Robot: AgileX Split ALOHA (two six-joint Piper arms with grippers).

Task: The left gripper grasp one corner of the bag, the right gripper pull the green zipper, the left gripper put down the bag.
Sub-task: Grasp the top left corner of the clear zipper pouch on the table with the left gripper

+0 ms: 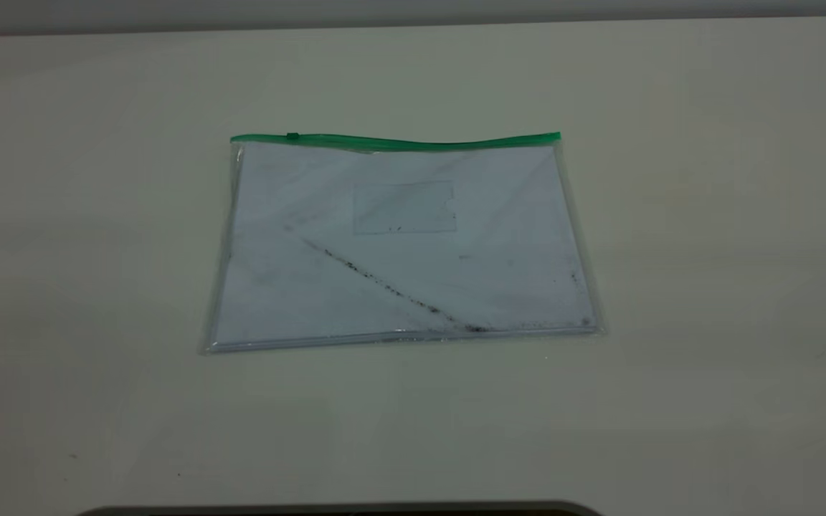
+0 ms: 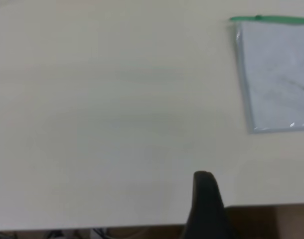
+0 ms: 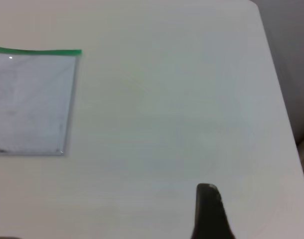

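Note:
The bag, a clear flat pouch with white paper and a dark diagonal smudge, lies flat in the middle of the table. The green zipper runs along its far edge, and the slider tab sits near the left end. Neither arm shows in the exterior view. In the left wrist view the left gripper is a single tapering black point over bare table, well away from the bag's corner. The right gripper looks the same, far from the bag. Neither gripper holds anything.
The pale table stretches wide on every side of the bag. Its edge lies close behind the left gripper, and its right edge and rounded corner show in the right wrist view. A dark rim lies at the table's front.

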